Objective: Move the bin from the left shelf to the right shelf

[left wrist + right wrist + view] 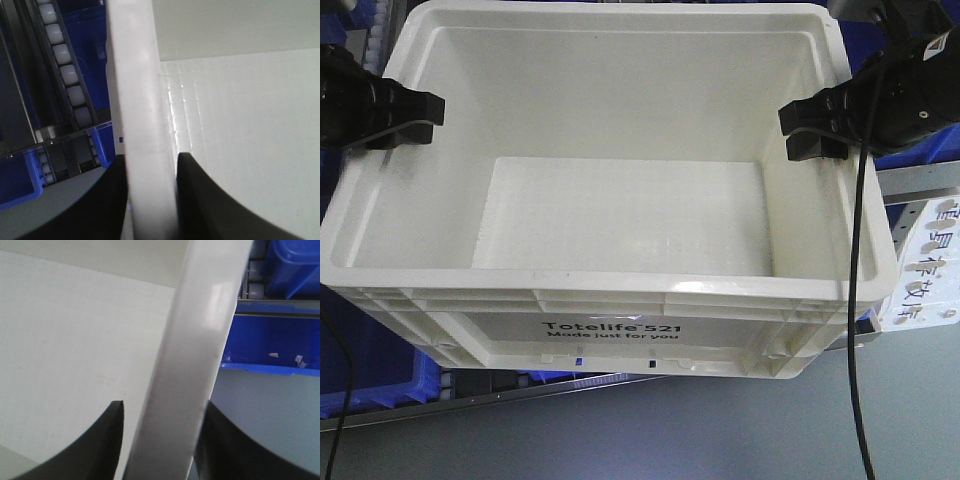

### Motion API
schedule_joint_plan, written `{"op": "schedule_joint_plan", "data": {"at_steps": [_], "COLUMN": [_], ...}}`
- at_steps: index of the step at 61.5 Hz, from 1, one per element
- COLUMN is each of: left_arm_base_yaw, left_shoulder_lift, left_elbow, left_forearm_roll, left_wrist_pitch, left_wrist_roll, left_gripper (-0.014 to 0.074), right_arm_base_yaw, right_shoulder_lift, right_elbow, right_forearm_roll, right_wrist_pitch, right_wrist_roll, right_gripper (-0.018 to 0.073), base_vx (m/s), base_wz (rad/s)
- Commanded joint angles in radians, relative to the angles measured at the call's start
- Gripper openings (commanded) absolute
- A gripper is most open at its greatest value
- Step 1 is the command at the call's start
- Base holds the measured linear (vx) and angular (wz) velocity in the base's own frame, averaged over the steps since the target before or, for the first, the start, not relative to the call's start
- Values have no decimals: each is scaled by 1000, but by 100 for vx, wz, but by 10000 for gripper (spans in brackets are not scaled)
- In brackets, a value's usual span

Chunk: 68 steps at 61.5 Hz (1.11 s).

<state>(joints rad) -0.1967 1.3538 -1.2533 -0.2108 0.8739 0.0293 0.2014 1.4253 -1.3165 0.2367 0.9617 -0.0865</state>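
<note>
The bin point(610, 335), empty, looks light, stiff and smooth-walled, so its thick rim point(142, 125) is the place to hold. The left tool point(418, 118) and right tool point(812, 132) each pinch that rim midway along the bin's sides, holding it between them, blue bins point(375, 385) beyond it

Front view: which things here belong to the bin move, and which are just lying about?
In the job:
white bin
left gripper, jaws closed over the bin's left rim
right gripper, jaws closed over the bin's right rim

Just lying about:
blue bins
roller track
printed sign
</note>
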Motion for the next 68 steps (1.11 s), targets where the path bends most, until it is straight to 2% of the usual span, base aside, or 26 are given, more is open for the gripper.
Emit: {"op": "schedule_joint_plan", "data": {"at_steps": [1, 68], "left_arm_base_yaw": [-6, -6], "left_shoulder_lift": [-52, -52], "left_elbow": [-42, -42], "left_forearm_roll": [-42, -42], "left_wrist_pitch": [-90, -89], "left_wrist_roll": [34, 34], "left_gripper": [-5, -5], "right_arm_base_yaw": [-5, -5], "right_shoulder_lift": [-39, -39], "right_elbow": [-40, -40], "right_forearm_roll": [-1, -1], "right_wrist_pitch": [-77, -78], "right_wrist_roll": [-22, -22], "right_gripper": [-4, -4], "base_vx": [10, 13], "base_wz": [18, 7]}}
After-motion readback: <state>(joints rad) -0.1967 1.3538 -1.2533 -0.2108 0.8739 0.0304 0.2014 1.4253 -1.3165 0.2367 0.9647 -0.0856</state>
